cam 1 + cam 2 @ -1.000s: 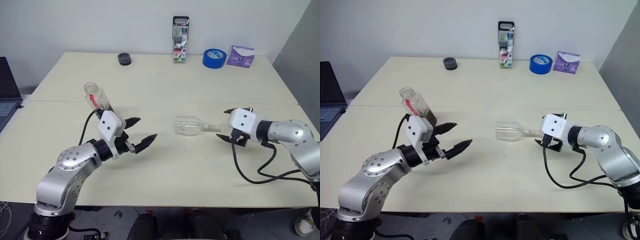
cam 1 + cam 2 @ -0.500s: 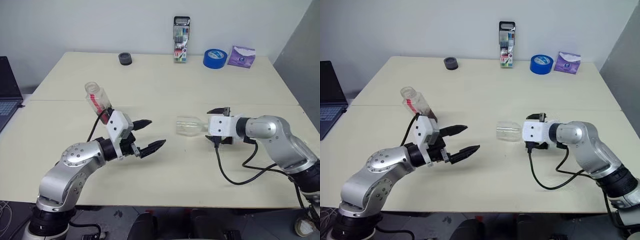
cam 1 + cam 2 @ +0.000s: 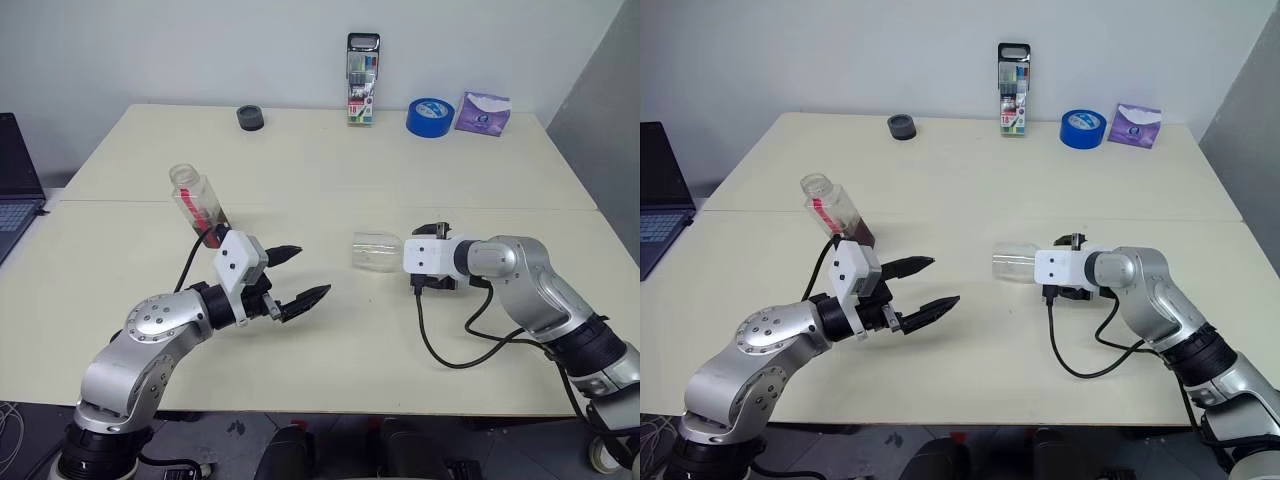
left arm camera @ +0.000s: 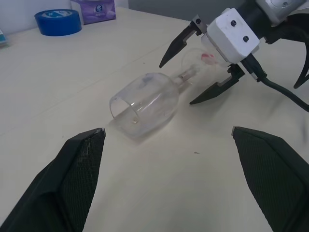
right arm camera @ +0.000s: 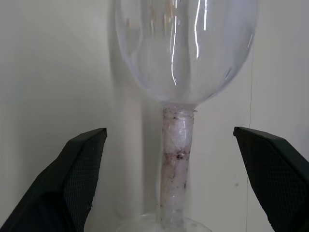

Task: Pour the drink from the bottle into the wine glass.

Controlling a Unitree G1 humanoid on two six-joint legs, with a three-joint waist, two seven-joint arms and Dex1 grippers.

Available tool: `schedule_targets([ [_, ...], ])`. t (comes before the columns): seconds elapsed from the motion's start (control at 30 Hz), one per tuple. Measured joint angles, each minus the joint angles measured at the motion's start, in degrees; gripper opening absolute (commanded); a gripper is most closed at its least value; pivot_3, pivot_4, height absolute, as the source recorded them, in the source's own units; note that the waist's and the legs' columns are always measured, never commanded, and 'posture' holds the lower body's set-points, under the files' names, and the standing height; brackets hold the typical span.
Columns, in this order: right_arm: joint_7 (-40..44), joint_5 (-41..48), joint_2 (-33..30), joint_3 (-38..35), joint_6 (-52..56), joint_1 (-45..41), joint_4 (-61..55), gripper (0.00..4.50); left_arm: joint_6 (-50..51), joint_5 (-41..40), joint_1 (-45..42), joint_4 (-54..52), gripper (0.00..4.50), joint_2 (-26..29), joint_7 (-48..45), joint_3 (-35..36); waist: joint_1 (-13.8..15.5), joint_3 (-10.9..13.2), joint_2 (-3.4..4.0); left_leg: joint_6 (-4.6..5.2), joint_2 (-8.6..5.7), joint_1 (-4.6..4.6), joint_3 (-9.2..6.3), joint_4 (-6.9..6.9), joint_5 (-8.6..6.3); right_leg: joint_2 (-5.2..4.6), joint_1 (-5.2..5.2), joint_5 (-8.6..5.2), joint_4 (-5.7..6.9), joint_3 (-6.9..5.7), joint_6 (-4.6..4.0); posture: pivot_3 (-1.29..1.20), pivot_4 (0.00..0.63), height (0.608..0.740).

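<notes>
The wine glass (image 3: pixel 376 250) lies on its side at the middle of the table, its mouth towards my left arm. My right gripper (image 5: pixel 170 130) is open, one finger on each side of the glass's thin stem (image 5: pixel 176 159) without closing on it; the left wrist view shows the right gripper (image 4: pixel 176 84) too. The clear bottle (image 3: pixel 194 203) with its red label strip stands just behind my left wrist, and the dark drink (image 3: pixel 862 237) sits low in it. My left gripper (image 3: pixel 313 270) is open and holds nothing. It points at the glass from a hand's width away.
Along the far edge stand a marker pack (image 3: pixel 361 65), a blue tape roll (image 3: pixel 429 117), a purple packet (image 3: pixel 481 112) and a small dark round object (image 3: pixel 250 118). A laptop (image 3: pixel 12 190) sits off the table's left side. A black cable (image 3: pixel 455 345) loops from my right wrist.
My right gripper has slid left from the glass's foot, rolling as it went, and now straddles the stem. The glass and the bottle have stayed put; my left gripper has shifted slightly right and toward the front.
</notes>
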Motion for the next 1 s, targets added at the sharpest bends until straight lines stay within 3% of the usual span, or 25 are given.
schedule_targets([
  [0.17, 0.0, -0.7, 0.3, -0.1, -1.6, -0.5, 1.7, 4.50, -0.7, 0.5, -0.4, 0.3, 4.48, 0.0, -0.2, 0.0, 0.0, 0.0, 0.00, 0.00, 0.00, 0.02, 0.00, 0.00, 0.00, 0.00, 0.01, 0.00, 0.01, 0.00, 0.00, 0.00, 0.150, 0.740],
  [0.27, 0.0, -1.0, 0.7, -0.2, -2.2, -0.8, 2.9, 3.94, -0.9, 0.7, -0.5, 0.3, 4.50, 0.0, -0.2, -0.1, 0.0, 0.0, 0.00, 0.00, 0.00, 0.03, 0.00, 0.01, 0.00, 0.00, 0.02, 0.00, 0.02, 0.00, 0.00, 0.00, 0.150, 0.740],
  [0.6, -0.5, -3.3, 1.8, -0.2, -3.4, -2.0, 6.3, 0.32, -0.9, 1.2, -1.1, 0.8, 4.50, 0.0, -0.3, -0.6, 0.0, 0.0, 0.00, 0.00, 0.00, 0.03, 0.00, 0.00, 0.00, 0.00, 0.01, 0.00, 0.02, 0.00, 0.00, 0.00, 0.150, 0.740],
  [0.63, -0.6, -3.5, 1.7, -0.2, -3.8, -2.2, 6.3, 0.14, -0.9, 1.2, -1.1, 0.8, 4.50, 0.0, -0.3, -0.6, 0.0, 0.0, 0.00, 0.00, 0.00, 0.03, 0.01, 0.00, 0.00, 0.00, 0.01, 0.00, 0.02, 0.00, 0.00, 0.00, 0.150, 0.740],
  [0.87, -2.9, -4.2, 5.6, -0.5, -6.3, -4.2, 10.2, 0.14, -0.5, 1.0, 1.6, -0.7, 4.50, 0.2, -0.1, -0.3, -0.5, 0.0, 0.00, -0.02, 0.03, 0.06, 0.04, -0.02, 0.01, 0.02, -0.02, 0.00, 0.07, 0.04, -0.01, 0.00, 0.150, 0.740],
  [1.0, -6.8, 2.4, 17.7, -5.2, -6.1, -5.6, 13.6, 0.14, -1.8, 0.6, 7.3, -3.6, 4.50, -2.3, 2.7, 2.1, -0.8, 0.0, 0.01, -0.07, 0.11, 0.09, 0.03, -0.04, 0.04, 0.08, -0.03, 0.01, 0.09, 0.04, -0.03, 0.00, 0.150, 0.740],
])
